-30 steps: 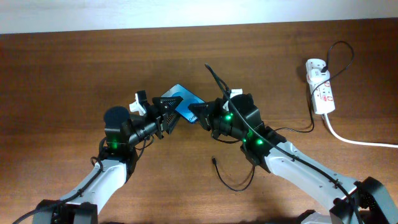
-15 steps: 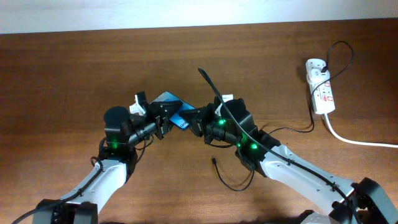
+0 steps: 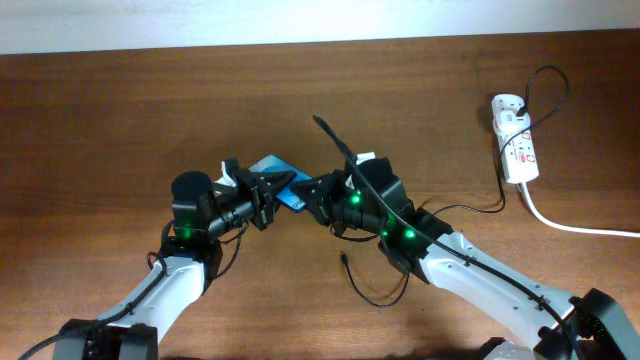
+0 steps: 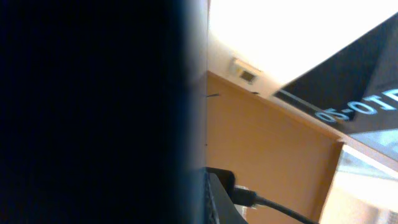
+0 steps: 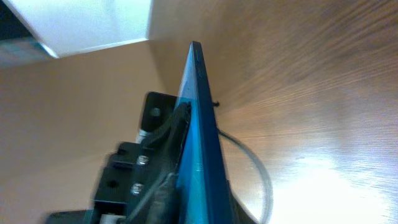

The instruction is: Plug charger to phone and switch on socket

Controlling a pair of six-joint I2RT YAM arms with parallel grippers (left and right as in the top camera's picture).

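Observation:
The phone is held up off the table between the two grippers, tilted on edge, its blue screen partly showing. My left gripper is shut on its left end; the left wrist view is mostly filled by a dark mass close to the lens. My right gripper is at the phone's right end. In the right wrist view the phone runs edge-on between the jaws, and their grip is unclear. The charger lies looped on the table, its tip free, its plug in the socket at the far right.
A thick white cord runs from the socket to the right edge. A black cable sticks up behind the right wrist. The wall edge borders the table's far side.
The left gripper has shut on the phone. The right gripper moved toward the near side with it, and the phone tipped more onto its edge, with less blue showing from above.

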